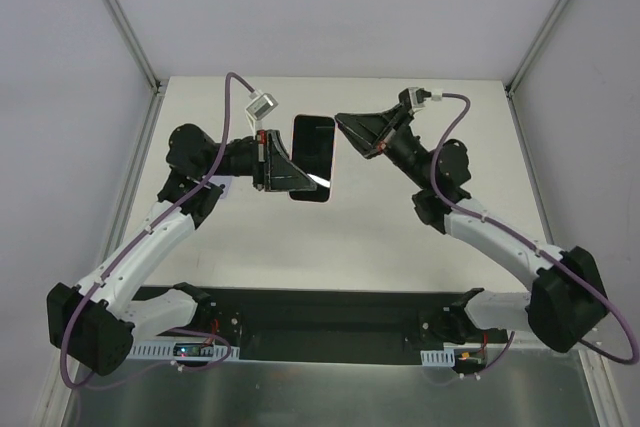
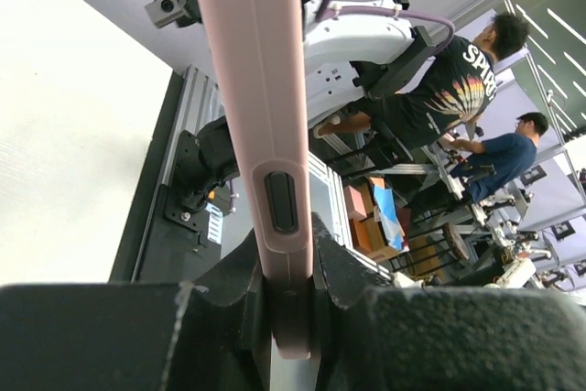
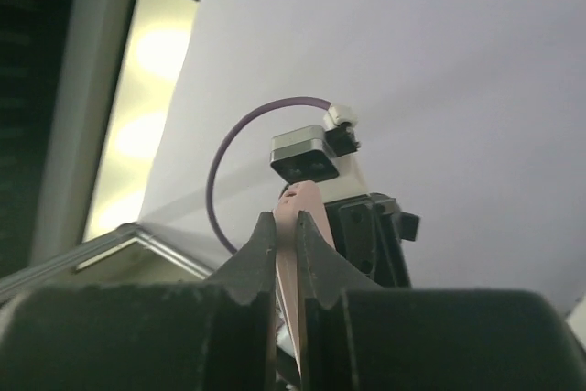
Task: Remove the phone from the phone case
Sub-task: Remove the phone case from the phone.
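One phone (image 1: 312, 152), still in its one pink case (image 2: 256, 89), hangs above the middle of the table (image 1: 400, 237) between two claws. The left gripper (image 1: 297, 183) pinches the case's left edge, and the right gripper (image 1: 340, 123) pinches its right edge.

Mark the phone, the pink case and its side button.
phone (image 1: 312, 152): top view, middle of dark face.
pink case (image 2: 252, 70): left wrist view, long side edge.
side button (image 2: 281, 200): left wrist view, button's centre.
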{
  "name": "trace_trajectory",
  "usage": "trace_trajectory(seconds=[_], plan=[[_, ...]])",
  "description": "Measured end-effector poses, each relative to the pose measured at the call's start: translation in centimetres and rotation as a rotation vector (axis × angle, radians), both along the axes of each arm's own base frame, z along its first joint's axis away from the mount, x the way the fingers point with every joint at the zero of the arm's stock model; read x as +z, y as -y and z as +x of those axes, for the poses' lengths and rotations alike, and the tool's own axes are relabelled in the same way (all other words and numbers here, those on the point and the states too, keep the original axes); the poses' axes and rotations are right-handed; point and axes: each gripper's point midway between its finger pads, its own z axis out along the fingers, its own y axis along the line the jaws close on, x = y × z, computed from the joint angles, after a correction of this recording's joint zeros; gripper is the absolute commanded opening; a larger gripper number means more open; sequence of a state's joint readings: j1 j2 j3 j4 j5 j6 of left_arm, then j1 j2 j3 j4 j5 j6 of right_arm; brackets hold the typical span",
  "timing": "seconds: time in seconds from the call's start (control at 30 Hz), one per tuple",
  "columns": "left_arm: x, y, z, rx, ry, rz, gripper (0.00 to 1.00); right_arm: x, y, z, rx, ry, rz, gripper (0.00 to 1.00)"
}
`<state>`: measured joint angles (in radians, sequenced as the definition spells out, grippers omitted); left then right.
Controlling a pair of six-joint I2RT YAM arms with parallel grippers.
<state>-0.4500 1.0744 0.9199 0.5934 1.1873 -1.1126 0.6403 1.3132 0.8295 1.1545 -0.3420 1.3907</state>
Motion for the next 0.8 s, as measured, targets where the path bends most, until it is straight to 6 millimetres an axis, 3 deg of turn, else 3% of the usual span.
trace_trajectory(seconds=[0.2,0.43,0.53,0.57,0.67,0.8], plan=[[-0.3,-0.2,-0.5,-0.017,-0.032,0.020,0.00,-1.4,0.3,-0.1,-0.126,0.064,-0.218,0.01],[-1.0,-0.1,-0.3,-0.006,-0.125,0.053,0.00,-4.4,-0.2,1.5,-0.192,0.069,-0.418,0.01],[-1.0,-0.1,-0.3,-0.002,-0.133,0.053,0.00,-4.8,-0.3,1.7,-0.206,0.090,-0.482,0.18],[-1.0,-0.1,-0.3,-0.003,-0.134,0.053,0.00,-4.8,-0.4,1.8,-0.208,0.098,-0.498,0.31],[-1.0,-0.2,-0.4,-0.008,-0.132,0.053,0.00,-5.2,-0.6,1.7,-0.202,0.129,-0.551,0.47],[-1.0,-0.2,-0.7,-0.024,-0.131,0.057,0.00,-6.7,-1.3,1.2,-0.145,0.162,-0.615,0.50]])
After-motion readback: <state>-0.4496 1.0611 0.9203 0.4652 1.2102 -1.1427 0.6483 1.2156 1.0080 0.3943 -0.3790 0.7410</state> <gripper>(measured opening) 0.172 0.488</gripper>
